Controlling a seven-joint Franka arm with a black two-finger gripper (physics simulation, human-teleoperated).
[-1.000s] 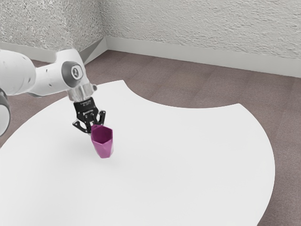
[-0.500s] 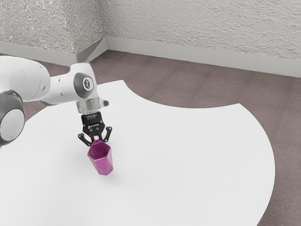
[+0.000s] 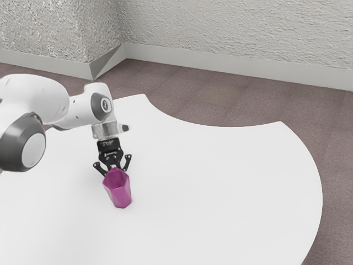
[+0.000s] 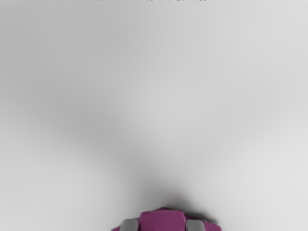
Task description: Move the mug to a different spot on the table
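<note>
Your gripper [image 3: 112, 169] points straight down over the table [image 3: 231, 182], and the mug [image 3: 118, 190] hangs directly beneath the jaws. The jaws are closed partway, onto the mug's upper rim. In the exterior view the black fingers [image 3: 99, 165] splay to either side of the rim, with the tips meeting the magenta wall at its top.

From your wrist camera you see the mug [image 4: 162, 220] right under the hand. Two grey pads [image 4: 128, 225] press against it from opposite sides, with a strip of magenta between them. So you have hold of it by the rim.

The mug sits slightly tilted below the jaws, its base swung a little toward the exterior view's right. Its shadow lies tight against the base. You cannot tell whether the bottom touches the table or hangs just clear of it.

Beyond the jaws, the wrist camera shows you bare white table [image 4: 154, 96] with a soft grey shadow spreading away from the mug.
</note>
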